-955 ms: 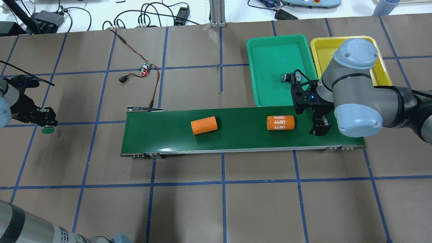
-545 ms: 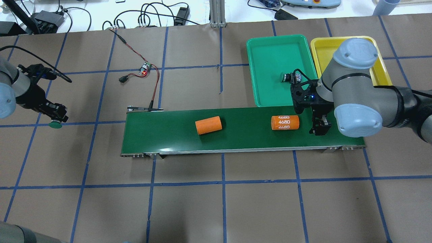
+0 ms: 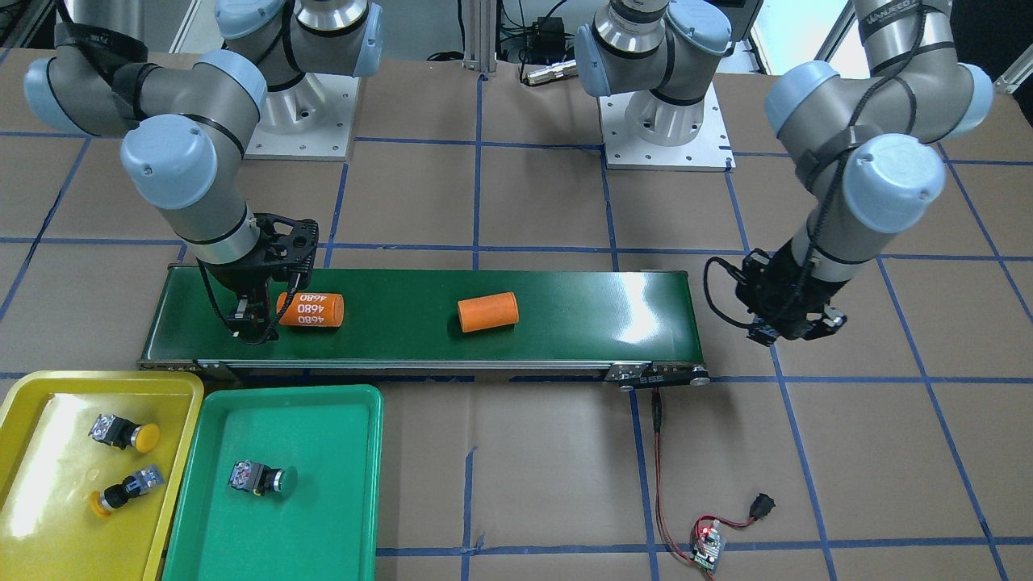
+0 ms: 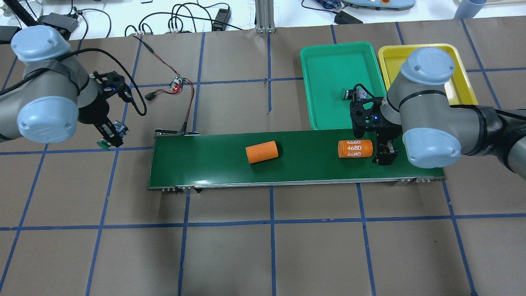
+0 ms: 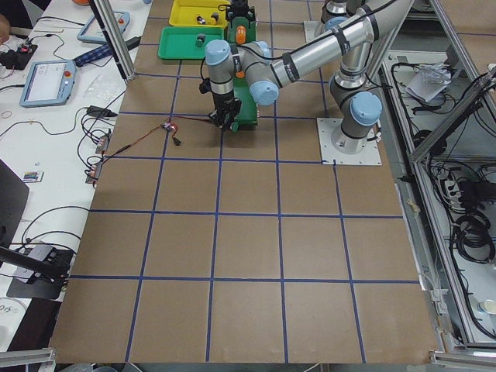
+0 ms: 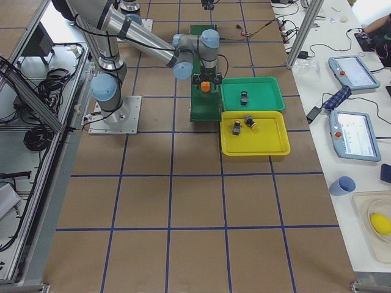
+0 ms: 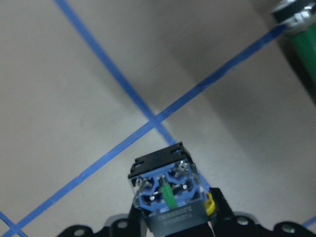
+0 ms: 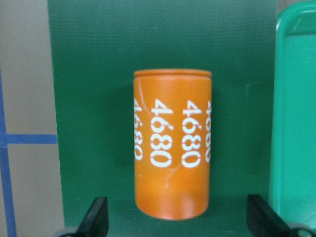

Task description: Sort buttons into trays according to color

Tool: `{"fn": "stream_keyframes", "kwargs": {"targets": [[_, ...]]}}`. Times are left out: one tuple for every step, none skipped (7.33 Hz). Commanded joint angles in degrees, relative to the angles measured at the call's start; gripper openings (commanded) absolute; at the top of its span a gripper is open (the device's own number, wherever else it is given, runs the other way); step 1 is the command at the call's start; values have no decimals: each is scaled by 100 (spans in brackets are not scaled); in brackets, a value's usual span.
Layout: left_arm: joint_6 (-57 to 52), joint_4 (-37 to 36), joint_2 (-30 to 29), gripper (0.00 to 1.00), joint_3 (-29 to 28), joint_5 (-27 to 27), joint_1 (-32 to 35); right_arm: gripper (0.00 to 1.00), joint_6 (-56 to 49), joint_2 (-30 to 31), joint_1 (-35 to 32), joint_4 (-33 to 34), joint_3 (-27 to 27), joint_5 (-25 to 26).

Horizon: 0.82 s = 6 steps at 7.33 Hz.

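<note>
The left tool (image 4: 109, 137) pinches a green-capped button (image 7: 168, 193) above the tabletop (image 4: 230, 255) off the conveyor belt's (image 4: 205, 164) end, well apart from the green tray (image 4: 328, 70), and carrying it there risks striking the right tool (image 4: 384, 155), spread just beside the 4680 cylinder (image 4: 355, 149).

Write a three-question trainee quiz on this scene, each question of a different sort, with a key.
1. True or false: the yellow tray holds two yellow buttons.
2. What does the left gripper hold? A: a yellow button. B: a green button. C: nothing.
3. How many orange cylinders lie on the conveyor belt?
Key: 1 true; 2 B; 3 two.
</note>
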<state>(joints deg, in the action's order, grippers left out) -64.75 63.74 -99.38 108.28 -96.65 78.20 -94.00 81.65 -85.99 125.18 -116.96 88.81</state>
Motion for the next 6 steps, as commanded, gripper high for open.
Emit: {"fn": "stream_keyframes", "kwargs": {"targets": [[-823, -797, 6, 0, 376, 460, 747, 100, 66, -53, -93, 24, 15, 5], [-1638, -1184, -116, 0, 552, 480, 801, 100, 66, -70, -93, 33, 15, 5], [-2507, -1545, -213, 0, 597, 802, 845, 100, 66, -79, -93, 42, 24, 5], [-3029, -1618, -283, 0, 624, 1223, 924, 100, 66, -79, -93, 33, 15, -4], [-3113, -1601, -197, 0, 659, 1254, 1055, 100, 57, -79, -93, 24, 15, 5], [-3105, -1610, -40, 0, 860, 1202, 1152, 100, 66, -79, -102, 33, 15, -4]]}}
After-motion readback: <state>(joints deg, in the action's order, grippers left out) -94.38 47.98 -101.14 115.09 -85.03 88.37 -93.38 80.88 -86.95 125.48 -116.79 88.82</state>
